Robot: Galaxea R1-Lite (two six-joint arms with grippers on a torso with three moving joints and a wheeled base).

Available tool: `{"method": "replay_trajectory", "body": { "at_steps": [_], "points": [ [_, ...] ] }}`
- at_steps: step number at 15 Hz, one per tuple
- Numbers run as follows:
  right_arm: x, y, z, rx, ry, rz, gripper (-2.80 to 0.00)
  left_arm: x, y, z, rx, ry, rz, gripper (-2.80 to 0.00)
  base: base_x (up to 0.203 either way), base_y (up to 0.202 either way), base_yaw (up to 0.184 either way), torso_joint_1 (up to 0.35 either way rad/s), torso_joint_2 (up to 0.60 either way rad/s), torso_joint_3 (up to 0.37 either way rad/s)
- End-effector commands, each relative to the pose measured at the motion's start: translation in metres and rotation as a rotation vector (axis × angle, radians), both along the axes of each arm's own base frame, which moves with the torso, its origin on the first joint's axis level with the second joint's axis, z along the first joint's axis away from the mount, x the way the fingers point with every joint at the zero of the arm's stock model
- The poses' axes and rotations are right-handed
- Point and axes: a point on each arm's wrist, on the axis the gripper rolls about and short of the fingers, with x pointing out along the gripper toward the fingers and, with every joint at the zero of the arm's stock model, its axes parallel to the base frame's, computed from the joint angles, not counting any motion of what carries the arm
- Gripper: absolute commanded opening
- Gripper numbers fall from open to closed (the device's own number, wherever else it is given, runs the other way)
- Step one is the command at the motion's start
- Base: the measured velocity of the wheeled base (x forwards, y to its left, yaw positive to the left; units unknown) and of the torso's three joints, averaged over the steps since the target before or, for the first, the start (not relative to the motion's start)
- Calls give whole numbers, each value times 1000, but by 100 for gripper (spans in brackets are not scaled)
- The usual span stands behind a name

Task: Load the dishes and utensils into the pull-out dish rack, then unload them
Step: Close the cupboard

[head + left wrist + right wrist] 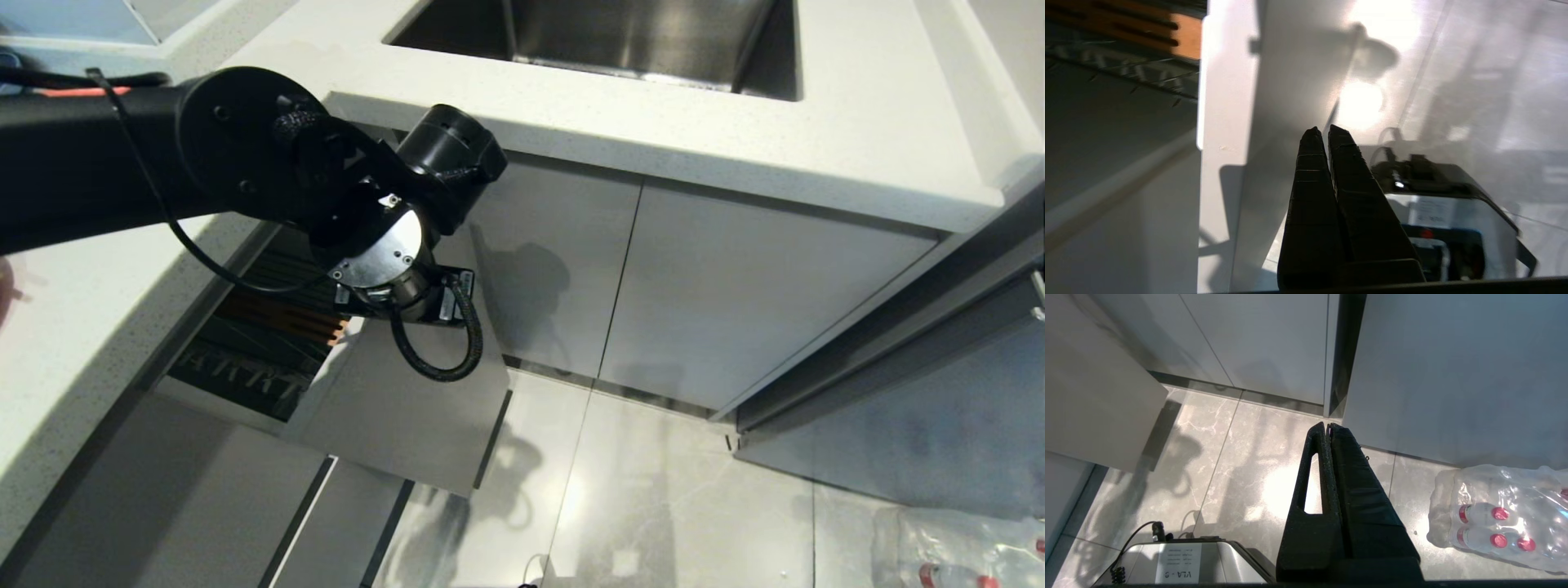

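The pull-out dish rack stands partly drawn out under the counter, with its tall pale-grey front panel (400,408) toward me. Behind the panel show the brown wooden slotted insert (277,314) and chrome wire (237,376). My left arm reaches across from the left, and its wrist (380,257) hangs over the panel's top edge, hiding the fingers from the head view. In the left wrist view my left gripper (1325,131) is shut on nothing, just outside the front panel (1290,81), beside the insert (1184,36). The dishes and utensils are out of view.
A steel sink (612,41) is set in the white counter (735,122) above grey cabinet doors (694,286). My right gripper (1327,425) hangs shut over the tiled floor. A pack of water bottles (1502,514) lies on the floor at the right.
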Motion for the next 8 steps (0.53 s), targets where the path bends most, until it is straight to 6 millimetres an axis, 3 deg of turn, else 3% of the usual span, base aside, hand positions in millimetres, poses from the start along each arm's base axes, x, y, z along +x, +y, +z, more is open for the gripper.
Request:
{"method": "replay_trajectory", "body": {
  "at_steps": [1,8],
  "points": [
    [0,0,0,0,2,-1,-280,2,12,3,9,-6,35,-280,0,0,0,0,0,0],
    [0,0,0,0,2,-1,-280,22,49,3,106,-17,171,-280,0,0,0,0,0,0]
  ]
}}
